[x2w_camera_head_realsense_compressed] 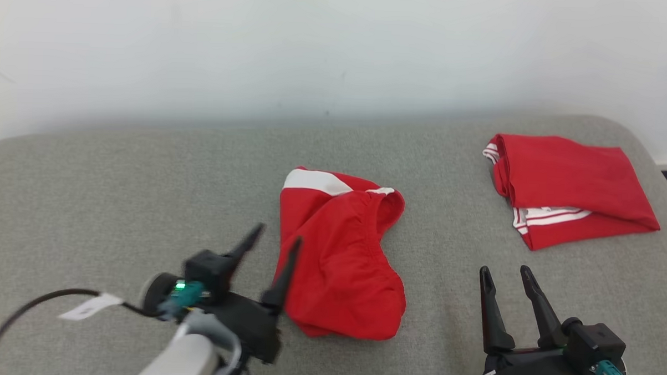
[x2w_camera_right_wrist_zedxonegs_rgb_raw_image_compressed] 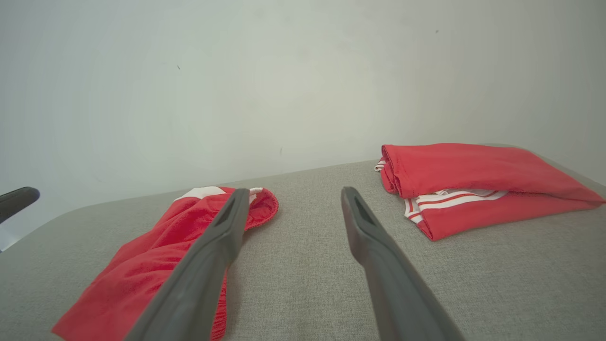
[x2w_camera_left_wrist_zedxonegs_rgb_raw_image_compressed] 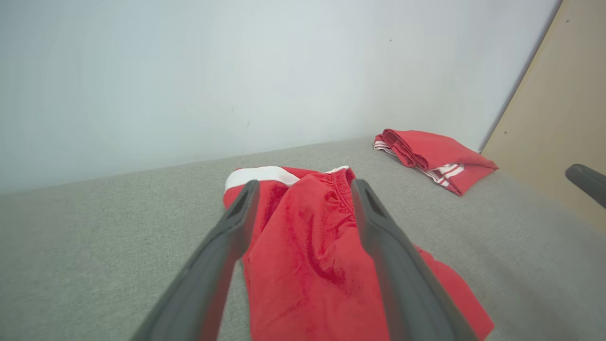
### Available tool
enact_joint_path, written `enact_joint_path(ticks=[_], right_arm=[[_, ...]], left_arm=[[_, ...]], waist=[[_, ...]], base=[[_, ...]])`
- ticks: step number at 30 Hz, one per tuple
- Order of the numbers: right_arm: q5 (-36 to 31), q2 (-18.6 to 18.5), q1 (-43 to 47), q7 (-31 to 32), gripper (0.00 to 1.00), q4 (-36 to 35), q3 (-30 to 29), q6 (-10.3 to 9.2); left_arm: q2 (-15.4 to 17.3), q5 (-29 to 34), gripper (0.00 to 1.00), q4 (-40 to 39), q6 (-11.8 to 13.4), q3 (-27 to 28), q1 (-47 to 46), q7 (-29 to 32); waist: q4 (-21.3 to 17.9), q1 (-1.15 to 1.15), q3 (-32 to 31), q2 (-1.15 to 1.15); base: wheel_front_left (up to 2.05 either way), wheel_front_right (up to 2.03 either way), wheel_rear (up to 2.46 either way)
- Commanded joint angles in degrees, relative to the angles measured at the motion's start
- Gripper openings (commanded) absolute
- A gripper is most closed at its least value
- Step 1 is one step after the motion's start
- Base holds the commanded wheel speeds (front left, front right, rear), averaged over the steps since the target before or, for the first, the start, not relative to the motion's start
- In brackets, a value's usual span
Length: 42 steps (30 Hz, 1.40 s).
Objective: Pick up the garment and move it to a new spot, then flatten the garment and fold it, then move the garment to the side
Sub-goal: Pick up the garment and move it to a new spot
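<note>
A crumpled red garment (x2w_camera_head_realsense_compressed: 339,254) with a white band lies in the middle of the grey padded surface (x2w_camera_head_realsense_compressed: 116,202). My left gripper (x2w_camera_head_realsense_compressed: 279,241) stands open just left of it, its right finger close to the cloth's left edge, nothing held. In the left wrist view the garment (x2w_camera_left_wrist_zedxonegs_rgb_raw_image_compressed: 303,246) lies between and beyond the open left gripper (x2w_camera_left_wrist_zedxonegs_rgb_raw_image_compressed: 305,189). My right gripper (x2w_camera_head_realsense_compressed: 505,274) is open at the lower right, apart from the cloth. In the right wrist view the garment (x2w_camera_right_wrist_zedxonegs_rgb_raw_image_compressed: 156,265) lies left of the open right gripper (x2w_camera_right_wrist_zedxonegs_rgb_raw_image_compressed: 293,199).
A second red garment (x2w_camera_head_realsense_compressed: 566,187) with white stripes lies folded at the far right of the surface, seen as a folded pile (x2w_camera_right_wrist_zedxonegs_rgb_raw_image_compressed: 473,184) in the right wrist view. A pale wall (x2w_camera_head_realsense_compressed: 316,53) runs behind. A tan panel (x2w_camera_left_wrist_zedxonegs_rgb_raw_image_compressed: 558,118) stands at the right.
</note>
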Motion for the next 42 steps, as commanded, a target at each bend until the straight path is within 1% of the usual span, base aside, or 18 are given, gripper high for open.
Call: enact_joint_path(ticks=[1, 10, 12, 15, 18, 20, 21, 25, 26, 27, 28, 29, 31, 32, 35, 42], right_arm=[[0.0, 0.0, 0.8, 0.0, 1.0, -0.1, -0.2, -0.09], [-1.0, 0.0, 2.5, 0.0, 1.0, -0.7, -2.8, -0.09], [-1.1, 0.0, 2.6, 0.0, 1.0, -0.7, -3.1, -0.09], [-1.5, 0.0, 2.9, 0.0, 1.0, -0.9, -3.7, -0.09], [-1.6, 0.0, 3.3, 0.0, 1.0, -0.9, -4.3, -0.09], [-1.7, 0.0, 3.4, 0.0, 1.0, -0.9, -4.5, -0.09], [-1.8, 0.0, 3.5, 0.0, 1.0, -0.9, -4.9, -0.09], [-2.0, 0.0, 3.9, 0.0, 1.0, -0.9, -5.3, -0.09], [-2.0, 0.0, 4.2, 0.0, 1.0, -0.8, -5.4, -0.09], [-2.0, 0.0, 4.2, 0.0, 1.0, -0.8, -5.4, -0.09], [-2.1, 0.0, 4.5, 0.0, 1.0, -0.7, -5.4, -0.09], [-2.1, 0.0, 4.5, 0.0, 1.0, -0.7, -5.4, -0.09], [-2.2, 0.0, 4.7, 0.0, 1.0, -0.6, -5.2, -0.09], [-2.3, 0.0, 4.6, 0.0, 1.0, -0.5, -4.9, -0.09], [-2.3, 0.0, 5.1, 0.0, 1.0, -0.3, -4.5, -0.09], [-2.4, 0.0, 6.0, 0.0, 1.0, -0.1, -3.4, -0.09]], left_arm=[[1.6, -0.3, 1.0, -1.0, 0.8, 1.3, 1.4, -0.8], [10.2, 1.8, 1.0, -8.2, 7.1, 7.9, 10.0, -2.5], [12.0, 2.2, 1.0, -10.3, 8.0, 9.8, 12.5, -2.5], [14.0, 3.2, 1.0, -14.2, 9.3, 12.7, 16.7, -2.6], [14.5, 4.5, 1.0, -18.4, 10.3, 15.8, 21.2, -2.6], [14.5, 5.0, 1.0, -19.7, 10.6, 16.7, 22.8, -2.6], [14.4, 6.2, 1.0, -21.4, 10.3, 18.6, 25.5, -2.5], [12.2, 7.9, 1.0, -23.2, 9.8, 22.1, 30.1, -2.5], [11.4, 8.4, 1.0, -23.5, 9.4, 23.0, 30.9, -2.5], [11.4, 8.4, 1.0, -23.5, 9.4, 23.0, 30.9, -2.5], [10.1, 9.8, 1.0, -23.5, 8.6, 24.4, 32.3, -2.5], [10.1, 9.8, 1.0, -23.5, 8.6, 24.4, 32.3, -2.5], [8.4, 10.6, 1.0, -23.8, 8.1, 26.5, 33.5, -2.6], [6.7, 11.8, 1.0, -24.2, 7.5, 28.8, 34.5, -2.6], [4.3, 13.8, 1.0, -24.8, 6.2, 31.8, 35.7, -2.6], [-0.8, 17.4, 1.0, -24.0, 2.3, 36.5, 36.7, -2.6]], waist=[[1.0, 0.01, -1.7, 0.0], [2.4, 0.01, -3.0, 0.0], [2.7, 0.01, -3.2, 0.0], [3.2, 0.01, -3.3, 0.0], [3.5, 0.01, -3.4, 0.0], [3.5, 0.01, -3.5, 0.0], [3.7, 0.01, -3.5, 0.0], [4.0, 0.01, -3.5, 0.0], [4.1, 0.01, -3.6, 0.0], [4.1, 0.01, -3.6, 0.0], [4.3, 0.01, -3.6, 0.0], [4.3, 0.01, -3.6, 0.0], [4.3, 0.01, -3.6, 0.0], [4.3, 0.01, -3.6, 0.0], [4.4, 0.01, -3.7, 0.0], [4.6, 0.01, -3.9, 0.0]], base=[[0.0, 0.0, 0.0], [0.0, 0.0, 0.0], [0.0, 0.0, 0.0], [0.0, 0.0, 0.0], [0.0, 0.0, 0.0], [0.0, 0.0, 0.0], [0.0, 0.0, 0.0], [0.0, 0.0, 0.0], [0.0, 0.0, 0.0], [0.0, 0.0, 0.0], [0.0, 0.0, 0.0], [0.0, 0.0, 0.0], [0.0, 0.0, 0.0], [0.0, 0.0, 0.0], [0.0, 0.0, 0.0], [0.0, 0.0, 0.0]])
